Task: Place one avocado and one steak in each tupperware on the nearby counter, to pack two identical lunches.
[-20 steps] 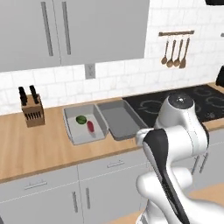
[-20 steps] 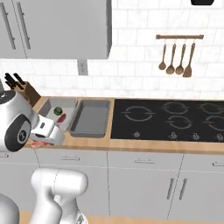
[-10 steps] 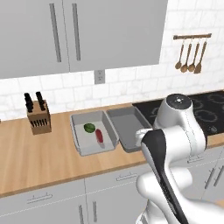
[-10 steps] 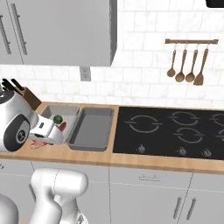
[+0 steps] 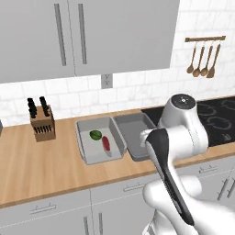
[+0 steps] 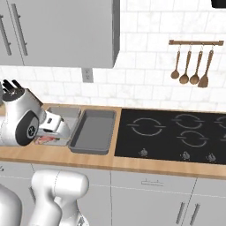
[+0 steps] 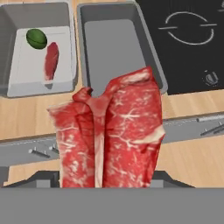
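Steak [image 7: 109, 135] hangs in your gripper [image 7: 103, 181], jaws pinching it, above the counter's [image 5: 46, 165] front edge. Ahead sit two tubs: the left tub [image 7: 13, 52] holds an avocado [image 7: 36, 38] beside a second steak [image 7: 51, 60]; the right tub [image 7: 116, 43], beside the stovetop [image 7: 188, 39], holds nothing.

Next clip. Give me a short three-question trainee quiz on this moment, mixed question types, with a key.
1. True or false: the left tupperware already holds an avocado and a steak.
2. What does the tool grip? A) avocado B) second steak C) knife
3. Fill in: the right tupperware, beside the black ____, holds nothing.

Key: 1 true; 2 B; 3 stovetop.
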